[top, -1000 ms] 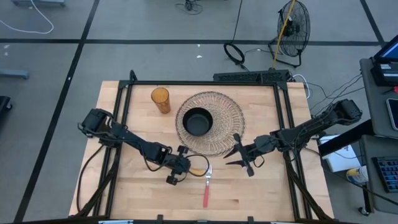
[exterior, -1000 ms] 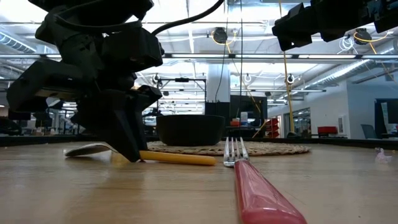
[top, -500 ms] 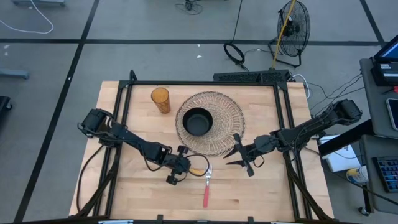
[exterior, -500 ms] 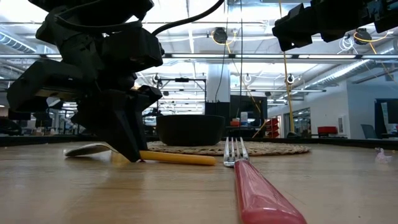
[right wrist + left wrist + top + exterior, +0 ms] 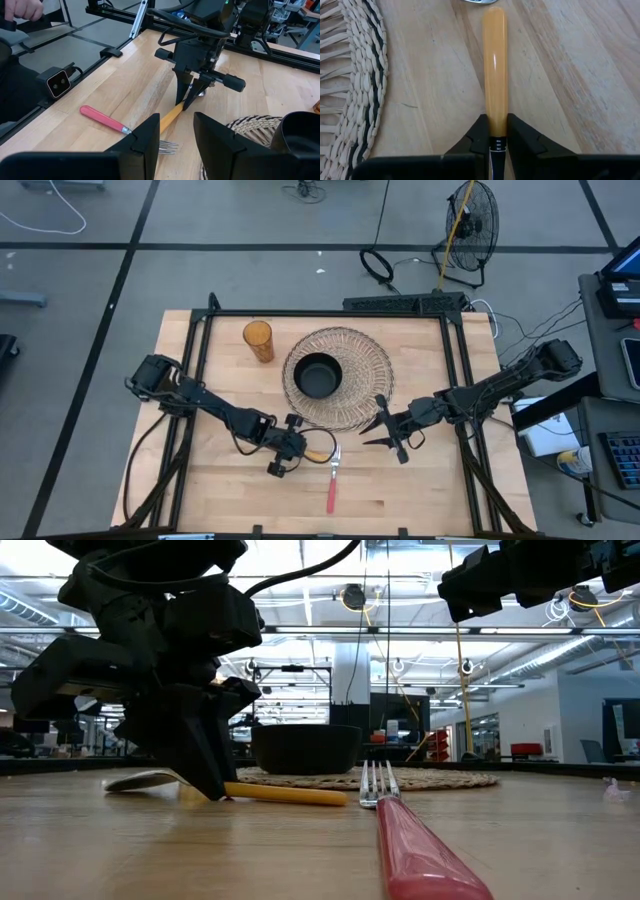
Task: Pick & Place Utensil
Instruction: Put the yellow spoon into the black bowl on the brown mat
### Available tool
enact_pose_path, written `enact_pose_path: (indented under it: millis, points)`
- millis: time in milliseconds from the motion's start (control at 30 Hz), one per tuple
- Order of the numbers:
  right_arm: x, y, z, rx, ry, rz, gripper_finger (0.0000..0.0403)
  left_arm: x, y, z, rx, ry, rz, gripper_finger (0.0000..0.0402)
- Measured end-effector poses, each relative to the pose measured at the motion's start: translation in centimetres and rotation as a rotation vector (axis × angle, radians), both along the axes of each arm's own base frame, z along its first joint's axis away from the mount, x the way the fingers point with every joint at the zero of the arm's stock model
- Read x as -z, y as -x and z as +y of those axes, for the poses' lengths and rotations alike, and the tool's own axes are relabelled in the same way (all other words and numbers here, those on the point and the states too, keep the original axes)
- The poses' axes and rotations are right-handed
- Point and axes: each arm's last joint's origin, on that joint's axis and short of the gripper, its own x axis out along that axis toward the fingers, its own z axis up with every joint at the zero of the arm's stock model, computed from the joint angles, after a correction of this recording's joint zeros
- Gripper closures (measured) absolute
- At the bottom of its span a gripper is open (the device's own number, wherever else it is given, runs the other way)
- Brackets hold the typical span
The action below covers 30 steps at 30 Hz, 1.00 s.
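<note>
A utensil with a yellow handle (image 5: 495,75) lies flat on the wooden table, just in front of the woven mat. Its metal head (image 5: 140,780) shows behind my left gripper in the low view. My left gripper (image 5: 293,451) is down at the table and shut on that handle. A red-handled fork (image 5: 331,490) lies beside it, tines (image 5: 167,146) close to the yellow handle's free end. My right gripper (image 5: 175,135) hangs open above the table, right of the fork, holding nothing. My left gripper pinches the yellow handle between its two fingertips (image 5: 481,134), at the end (image 5: 495,127) nearest the metal head. The fingers slant down from the table's left side, and the handle runs on ahead in line with them. The utensil lies on the table.
A black bowl (image 5: 318,375) sits on the round woven mat (image 5: 370,370) at the table's far middle. An orange cup (image 5: 258,340) stands to the mat's left. Black frame rails (image 5: 200,370) run along the table's left, far and right sides.
</note>
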Motion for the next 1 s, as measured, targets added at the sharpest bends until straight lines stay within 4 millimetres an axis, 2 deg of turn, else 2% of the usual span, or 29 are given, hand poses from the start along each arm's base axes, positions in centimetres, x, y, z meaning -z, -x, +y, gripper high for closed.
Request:
enact_pose_path:
  millis: [200,433,633,1000]
  points:
    - [0.0,0.0,0.0,0.0,0.0,0.0,0.0287,0.0,0.0,0.0,-0.002,0.0,-0.001,0.0345]
    - [0.0,0.0,0.0,0.0,0.0,0.001,0.0287,-0.7,0.2,0.1,-0.005,-0.002,-0.012,0.0358]
    - [0.1,0.0,0.0,0.001,0.0,0.006,0.0287,-3.4,0.7,0.4,-0.03,-0.016,-0.087,0.0348]
    - [0.0,0.0,0.0,0.0,-0.001,0.006,0.0287,-9.3,2.0,1.4,-0.118,-0.091,-0.33,0.0382]
